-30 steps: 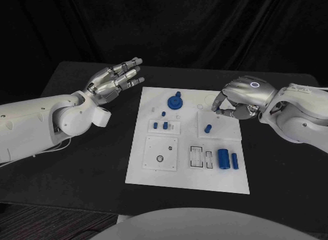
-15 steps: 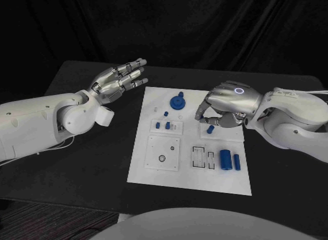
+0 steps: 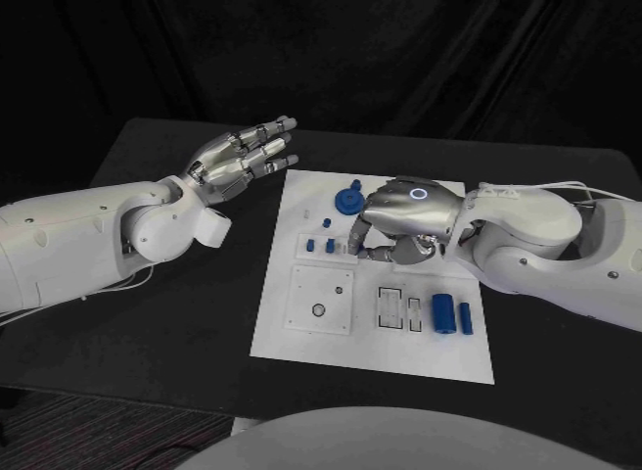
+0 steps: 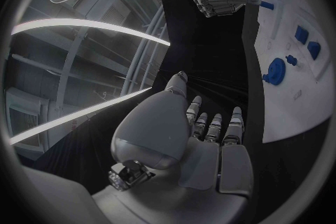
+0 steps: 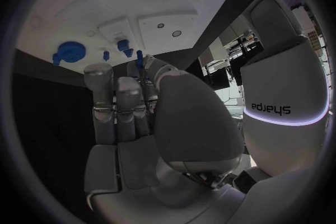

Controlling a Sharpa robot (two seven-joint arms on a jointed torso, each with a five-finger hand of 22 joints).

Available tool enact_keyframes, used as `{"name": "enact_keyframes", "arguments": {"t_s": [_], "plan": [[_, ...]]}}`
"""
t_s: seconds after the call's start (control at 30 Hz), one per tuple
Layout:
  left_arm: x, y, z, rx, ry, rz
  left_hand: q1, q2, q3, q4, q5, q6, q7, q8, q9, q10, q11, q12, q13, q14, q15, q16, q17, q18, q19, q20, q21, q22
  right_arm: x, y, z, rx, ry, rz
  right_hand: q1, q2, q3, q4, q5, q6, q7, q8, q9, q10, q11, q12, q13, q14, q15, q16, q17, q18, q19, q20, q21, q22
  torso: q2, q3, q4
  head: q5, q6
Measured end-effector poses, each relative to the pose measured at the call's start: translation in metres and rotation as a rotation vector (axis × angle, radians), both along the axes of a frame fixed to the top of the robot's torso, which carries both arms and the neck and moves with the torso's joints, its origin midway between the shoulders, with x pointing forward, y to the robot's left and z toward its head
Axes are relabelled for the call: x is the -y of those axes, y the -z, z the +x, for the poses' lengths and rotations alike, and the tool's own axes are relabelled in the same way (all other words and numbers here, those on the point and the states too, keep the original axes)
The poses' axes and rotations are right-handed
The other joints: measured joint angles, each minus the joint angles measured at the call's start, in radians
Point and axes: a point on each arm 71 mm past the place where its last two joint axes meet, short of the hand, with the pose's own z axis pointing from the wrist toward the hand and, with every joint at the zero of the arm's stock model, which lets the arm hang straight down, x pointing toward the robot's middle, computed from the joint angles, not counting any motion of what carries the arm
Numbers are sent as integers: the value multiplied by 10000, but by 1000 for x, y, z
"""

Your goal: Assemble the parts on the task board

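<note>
The white task board point(image 3: 371, 333) lies mid-table. On it I see a blue gear point(image 3: 349, 200), small blue pegs point(image 3: 317, 246) and two blue cylinders point(image 3: 448, 312). My right hand point(image 3: 400, 219) hovers low over the board's middle, knuckles up, fingers curled down. In the right wrist view a thin blue peg point(image 5: 140, 63) sits pinched between its thumb and fingertips, above the board point(image 5: 119, 5) and gear point(image 5: 70, 51). My left hand point(image 3: 245, 155) is raised left of the board's far corner, fingers apart and holding nothing. The left wrist view shows it point(image 4: 203, 137) beside the board point(image 4: 308, 84).
Black table point(image 3: 166, 313) surrounds the board on all sides. Rectangular recesses point(image 3: 318, 299) and slots point(image 3: 388, 305) sit in the board's near half. My right forearm point(image 3: 547, 255) spans the board's right edge.
My right hand has swept left from the board's right edge to over its middle, covering the peg that stood there. The left hand has barely shifted.
</note>
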Motion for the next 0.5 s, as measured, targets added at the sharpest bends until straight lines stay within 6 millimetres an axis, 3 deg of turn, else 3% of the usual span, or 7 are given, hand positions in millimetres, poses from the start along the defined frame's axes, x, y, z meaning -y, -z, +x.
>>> {"name": "enact_keyframes", "arguments": {"t_s": [0.5], "plan": [[8, 1, 2, -46, 279, 36, -3, 82, -1, 1, 0, 19, 19, 37, -1, -10, 63, 0, -1, -37, -37, 0, -8, 1, -60, 12, 0, -180, -25, 25, -3, -760, -449, -250, 0, -1, 15, -16, 72, 0, 0, -49, -23, 0, 0, -41, 5, 22, 22, -117, -90, 0, 0, 0, -161, 8, 20, -13, 10, 85, 0]]}}
